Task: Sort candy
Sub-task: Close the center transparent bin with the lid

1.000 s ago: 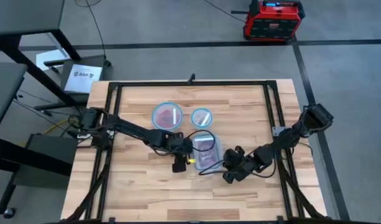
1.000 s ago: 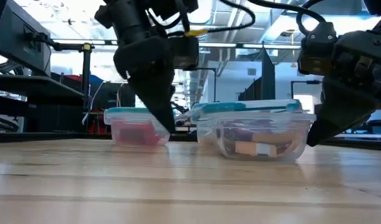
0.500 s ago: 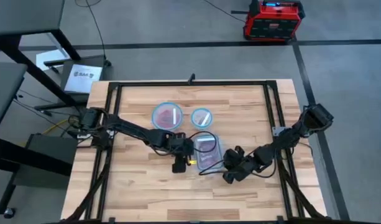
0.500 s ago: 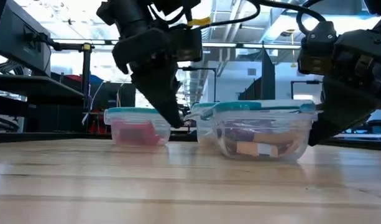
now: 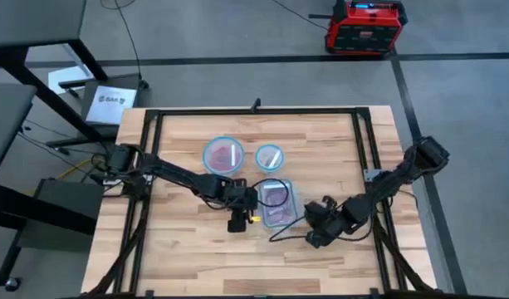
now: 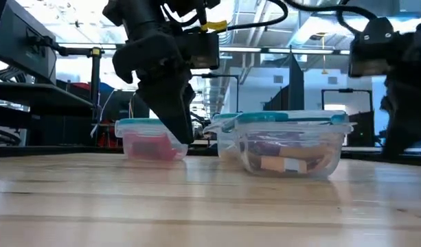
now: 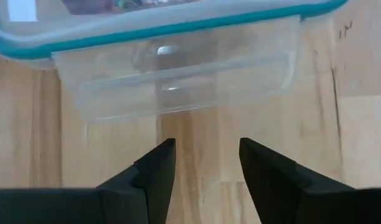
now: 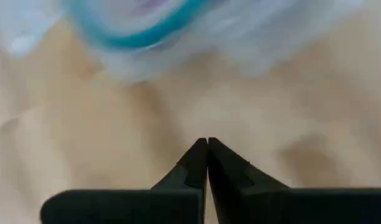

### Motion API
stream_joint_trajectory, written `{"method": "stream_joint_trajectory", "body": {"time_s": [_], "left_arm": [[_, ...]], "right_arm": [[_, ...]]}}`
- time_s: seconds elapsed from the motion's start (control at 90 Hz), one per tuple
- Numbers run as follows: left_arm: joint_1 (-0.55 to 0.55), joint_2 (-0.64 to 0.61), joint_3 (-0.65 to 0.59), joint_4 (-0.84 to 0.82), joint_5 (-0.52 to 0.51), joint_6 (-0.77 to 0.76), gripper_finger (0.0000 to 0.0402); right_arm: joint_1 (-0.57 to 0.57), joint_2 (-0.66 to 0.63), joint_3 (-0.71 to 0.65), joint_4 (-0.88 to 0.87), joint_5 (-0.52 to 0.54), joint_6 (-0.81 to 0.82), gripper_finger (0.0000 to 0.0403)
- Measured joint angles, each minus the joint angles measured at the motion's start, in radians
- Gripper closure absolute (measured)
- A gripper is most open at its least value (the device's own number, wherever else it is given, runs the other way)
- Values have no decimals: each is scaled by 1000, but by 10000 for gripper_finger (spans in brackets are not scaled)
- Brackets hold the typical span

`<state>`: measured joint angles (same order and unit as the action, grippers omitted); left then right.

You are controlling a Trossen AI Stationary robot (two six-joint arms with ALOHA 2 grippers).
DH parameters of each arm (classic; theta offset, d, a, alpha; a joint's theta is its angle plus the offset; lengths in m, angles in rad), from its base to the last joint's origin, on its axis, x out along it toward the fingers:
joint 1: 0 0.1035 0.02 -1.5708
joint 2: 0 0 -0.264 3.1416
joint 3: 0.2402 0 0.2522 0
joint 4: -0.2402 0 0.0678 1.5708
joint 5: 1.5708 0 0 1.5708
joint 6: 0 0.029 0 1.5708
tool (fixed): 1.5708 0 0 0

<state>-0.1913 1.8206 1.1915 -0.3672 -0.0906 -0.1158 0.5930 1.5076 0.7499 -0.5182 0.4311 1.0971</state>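
A: Where does the candy [image 5: 275, 199] sit?

B: Near the centre of the high view, purple packets lie in the rectangular container [image 5: 292, 202]. Red pieces fill the large round container [image 5: 208, 148] above and to its left, and a pale stick lies in the small round container [image 5: 281, 149] beside that. No loose sweets show on the table [image 5: 188, 241].

A: And the arms?

B: The left gripper [image 7: 202, 155] hangs just left of the rectangular container, fingers parted and empty, facing the clear latch flap [image 7: 178, 78] on its lid. The right gripper [image 8: 207, 146] is low and right of the container, fingertips pressed together on nothing, clear of the wall.

A: So what is the step in hand?

B: By the look of it, working that latch, whether to open it or press it down cannot be told. To do it well, the left gripper should meet the flap squarely at its middle and move slowly, because the light tub will likely slide on the wood. The right gripper could brace the far wall so the push does not skate the container into the round ones.
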Motion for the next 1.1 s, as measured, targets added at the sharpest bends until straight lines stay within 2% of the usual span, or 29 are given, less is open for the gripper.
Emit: {"method": "stream_joint_trajectory", "body": {"time_s": [0.178,0.311,0.511,0.633,0.811,1.1], "left_arm": [[-2,0,0,-3,0,-25,238],[-7,0,0,-2,1,-27,238],[-6,0,0,0,0,-27,238],[-8,0,0,-2,1,-27,238],[-8,0,0,-2,0,-27,238],[-8,0,0,-3,1,-12,238]], "right_arm": [[-109,-74,32,-250,76,-60,403],[-243,-150,34,-216,59,-298,403],[-460,-159,34,-20,-105,-747,403],[-569,-107,35,56,-230,-913,403],[-629,-41,35,104,-257,-1016,403],[-618,-42,35,56,-443,-1038,403]]}}
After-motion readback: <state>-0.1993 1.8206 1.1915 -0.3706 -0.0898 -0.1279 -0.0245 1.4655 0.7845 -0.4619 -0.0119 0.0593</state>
